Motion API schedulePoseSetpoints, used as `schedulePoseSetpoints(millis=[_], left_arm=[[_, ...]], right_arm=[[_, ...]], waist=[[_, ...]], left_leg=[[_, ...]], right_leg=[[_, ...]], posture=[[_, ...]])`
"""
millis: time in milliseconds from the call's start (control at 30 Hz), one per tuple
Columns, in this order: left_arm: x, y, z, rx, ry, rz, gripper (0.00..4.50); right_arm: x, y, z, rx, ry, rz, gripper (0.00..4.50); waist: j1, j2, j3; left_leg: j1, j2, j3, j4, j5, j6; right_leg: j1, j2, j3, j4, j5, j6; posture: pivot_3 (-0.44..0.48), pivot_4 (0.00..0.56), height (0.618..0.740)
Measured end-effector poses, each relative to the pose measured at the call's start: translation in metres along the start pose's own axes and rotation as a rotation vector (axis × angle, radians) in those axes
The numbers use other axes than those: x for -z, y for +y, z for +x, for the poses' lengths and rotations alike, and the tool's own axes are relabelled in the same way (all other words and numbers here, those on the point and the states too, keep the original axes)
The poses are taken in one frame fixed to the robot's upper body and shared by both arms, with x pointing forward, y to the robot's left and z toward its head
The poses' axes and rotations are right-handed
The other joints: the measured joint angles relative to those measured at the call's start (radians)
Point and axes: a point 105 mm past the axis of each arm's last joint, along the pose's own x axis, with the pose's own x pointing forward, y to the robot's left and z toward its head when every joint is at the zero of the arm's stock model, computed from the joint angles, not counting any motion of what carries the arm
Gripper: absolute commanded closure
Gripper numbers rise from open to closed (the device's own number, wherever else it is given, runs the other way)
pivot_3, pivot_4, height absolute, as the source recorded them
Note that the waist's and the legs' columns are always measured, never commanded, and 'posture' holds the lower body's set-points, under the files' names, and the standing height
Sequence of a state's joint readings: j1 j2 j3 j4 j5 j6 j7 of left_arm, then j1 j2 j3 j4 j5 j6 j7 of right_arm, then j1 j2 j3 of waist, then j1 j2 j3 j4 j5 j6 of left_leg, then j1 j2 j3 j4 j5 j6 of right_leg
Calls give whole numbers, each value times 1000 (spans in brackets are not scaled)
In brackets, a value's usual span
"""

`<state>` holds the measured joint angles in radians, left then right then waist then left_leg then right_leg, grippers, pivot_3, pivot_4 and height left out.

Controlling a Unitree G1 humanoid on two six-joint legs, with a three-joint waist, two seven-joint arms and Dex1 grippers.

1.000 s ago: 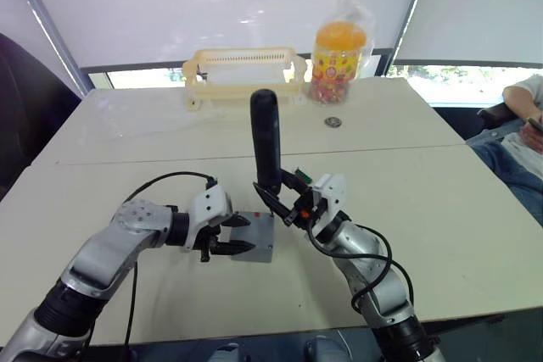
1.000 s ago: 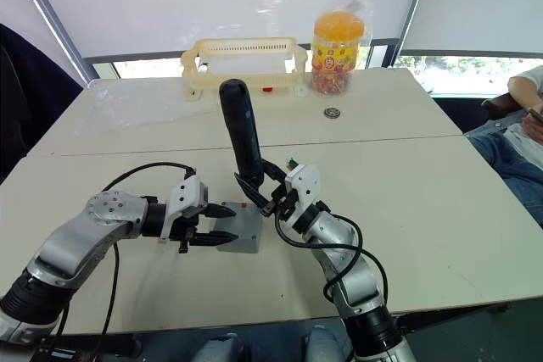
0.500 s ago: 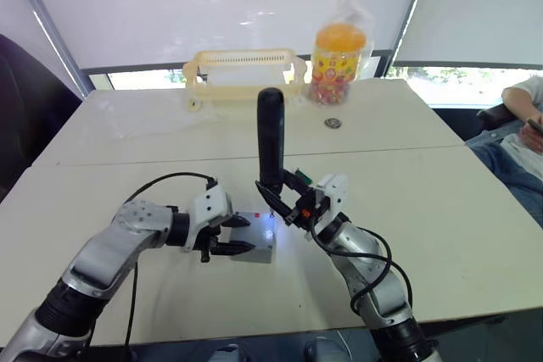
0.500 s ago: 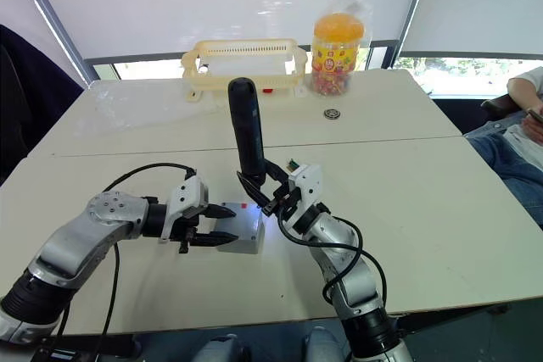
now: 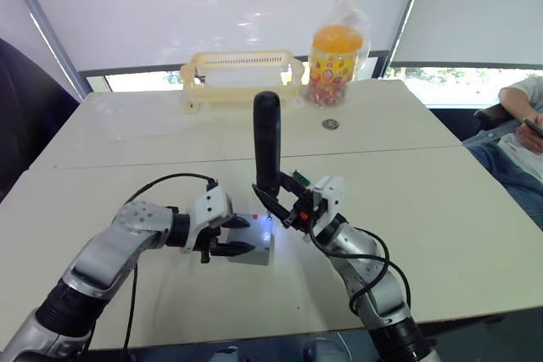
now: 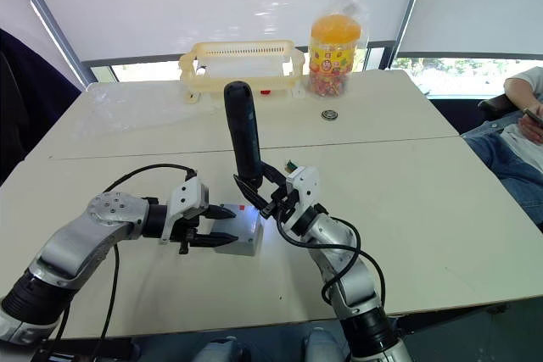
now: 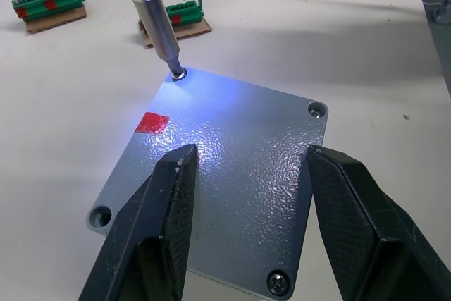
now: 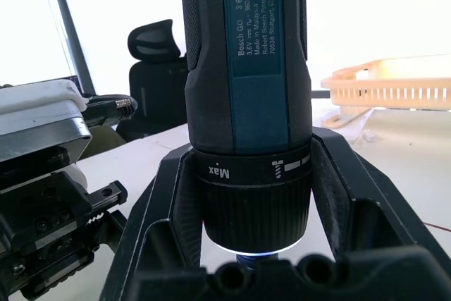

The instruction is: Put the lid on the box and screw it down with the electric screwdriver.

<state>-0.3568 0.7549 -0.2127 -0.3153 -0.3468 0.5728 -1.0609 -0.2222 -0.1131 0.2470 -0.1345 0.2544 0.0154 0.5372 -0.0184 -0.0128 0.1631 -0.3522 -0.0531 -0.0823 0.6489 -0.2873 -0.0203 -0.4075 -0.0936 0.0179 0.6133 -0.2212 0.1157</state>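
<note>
The grey lid [image 7: 239, 139] lies flat on the box [image 5: 257, 249], with a red mark [image 7: 151, 123] near one edge and a screw [image 7: 279, 283] in one corner. My left gripper [image 5: 235, 236] is open, its two black fingers [image 7: 173, 195] spread over the lid. My right gripper [image 5: 280, 205] is shut on the electric screwdriver [image 5: 267, 146] and holds it almost upright. The metal bit [image 7: 158, 22] stands on the lid's far corner screw [image 7: 176, 73], and the tool's light shines blue-white on the lid there.
A yellow basket [image 5: 242, 78] and a candy jar in a plastic bag [image 5: 335, 52] stand at the table's far edge, with a small round object [image 5: 330, 125] nearby. Two green terminal blocks [image 7: 46, 8] lie beyond the box. A person [image 5: 517, 116] sits at the right.
The screwdriver's light has come on and now lights the lid's far corner. The tool has stayed in place over that corner. The left gripper has kept its place.
</note>
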Motion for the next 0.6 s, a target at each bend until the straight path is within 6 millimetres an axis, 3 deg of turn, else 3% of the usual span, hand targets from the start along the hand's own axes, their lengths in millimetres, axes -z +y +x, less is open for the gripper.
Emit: schedulePoseSetpoints(millis=[600], left_arm=[[0,0,-1,3,4,1,2030]], right_arm=[[2,-2,1,-1,5,-9,2756]], waist=[[0,0,0]], left_leg=[[0,0,0,0,0,0]], right_leg=[[0,0,0,0,-1,1]], posture=[[0,150,740]])
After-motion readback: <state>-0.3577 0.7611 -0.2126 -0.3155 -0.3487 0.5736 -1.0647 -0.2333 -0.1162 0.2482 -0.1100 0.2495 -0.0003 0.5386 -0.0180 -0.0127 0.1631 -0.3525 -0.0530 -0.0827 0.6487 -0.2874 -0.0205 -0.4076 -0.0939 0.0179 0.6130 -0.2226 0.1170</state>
